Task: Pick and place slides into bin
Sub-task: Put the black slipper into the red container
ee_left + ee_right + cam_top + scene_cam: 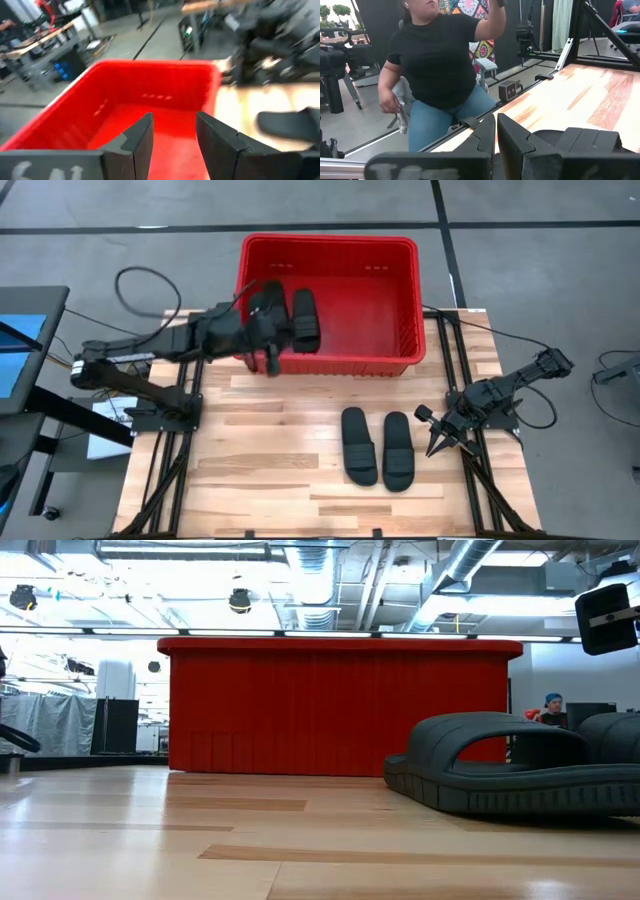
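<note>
The red bin stands at the table's far middle and fills the middle of the low view. Two black slides lie on the bin's floor near its left end. Two more slides lie side by side on the table, soles down, right of centre, and one shows in the low view. My left gripper is open and empty over the bin's left end; my arm hides what lies under it there. My right gripper is shut and empty at the table's right edge, beside the right-hand slide.
A person sits just beyond the table's near edge in the right wrist view. Black frame rails run along the table's left and right sides. Bare wood lies left of the two slides.
</note>
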You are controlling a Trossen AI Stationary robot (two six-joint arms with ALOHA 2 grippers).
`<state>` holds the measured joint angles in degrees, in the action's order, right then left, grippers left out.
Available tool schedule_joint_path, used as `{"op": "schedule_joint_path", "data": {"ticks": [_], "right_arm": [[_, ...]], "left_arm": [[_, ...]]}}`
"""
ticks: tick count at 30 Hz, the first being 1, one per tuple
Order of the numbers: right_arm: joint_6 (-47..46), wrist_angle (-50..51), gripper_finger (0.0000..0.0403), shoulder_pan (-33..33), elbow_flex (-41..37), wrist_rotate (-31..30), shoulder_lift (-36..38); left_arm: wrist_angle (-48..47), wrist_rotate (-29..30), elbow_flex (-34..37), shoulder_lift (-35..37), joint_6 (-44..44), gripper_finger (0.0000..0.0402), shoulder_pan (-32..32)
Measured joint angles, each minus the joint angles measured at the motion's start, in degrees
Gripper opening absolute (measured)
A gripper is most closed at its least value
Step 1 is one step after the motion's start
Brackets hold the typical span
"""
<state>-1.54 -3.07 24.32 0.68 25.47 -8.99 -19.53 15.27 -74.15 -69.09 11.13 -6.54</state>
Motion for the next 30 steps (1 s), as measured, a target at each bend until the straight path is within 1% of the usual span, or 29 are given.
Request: {"op": "schedule_joint_path", "data": {"ticks": [4,6,9,13,16,19,21,23,26,30], "right_arm": [[0.00,0.02,0.0011,-0.01,0.01,0.01,0.01],[0.00,0.00,0.0011,-0.01,0.01,0.01,0.01],[0.00,0.01,0.0011,0.01,0.01,0.00,0.01],[0.00,0.02,0.0011,-0.01,-0.01,-0.01,-0.01],[0.00,0.02,0.0011,0.00,-0.01,-0.01,0.00],[0.00,0.02,0.0011,-0.01,-0.01,-0.01,-0.01],[0.00,0.01,0.0011,0.00,0.00,0.00,0.00],[0.00,0.00,0.0011,0.00,-0.01,0.01,0.01],[0.00,0.01,0.0011,0.01,0.01,0.00,0.01],[0.00,0.00,0.0011,0.01,0.01,0.01,0.01]], "left_arm": [[10.24,0.90,11.10,6.65,-2.82,0.0139,4.94],[16.60,3.17,17.21,10.08,-4.03,0.0139,7.35],[22.70,6.80,24.91,14.18,-4.71,0.0139,10.48],[26.05,8.74,31.38,17.56,-7.21,0.0139,14.47],[27.65,10.16,35.49,18.47,-8.67,0.0139,18.51],[29.54,14.60,39.33,18.54,-8.85,0.0139,22.97],[33.20,16.44,42.69,18.61,-10.24,0.0139,25.74],[38.48,15.89,46.51,19.26,-12.31,0.0139,28.16],[46.87,14.95,51.94,20.51,-12.87,0.0139,31.12],[51.58,15.66,56.55,23.28,-11.20,0.0139,33.86]]}}
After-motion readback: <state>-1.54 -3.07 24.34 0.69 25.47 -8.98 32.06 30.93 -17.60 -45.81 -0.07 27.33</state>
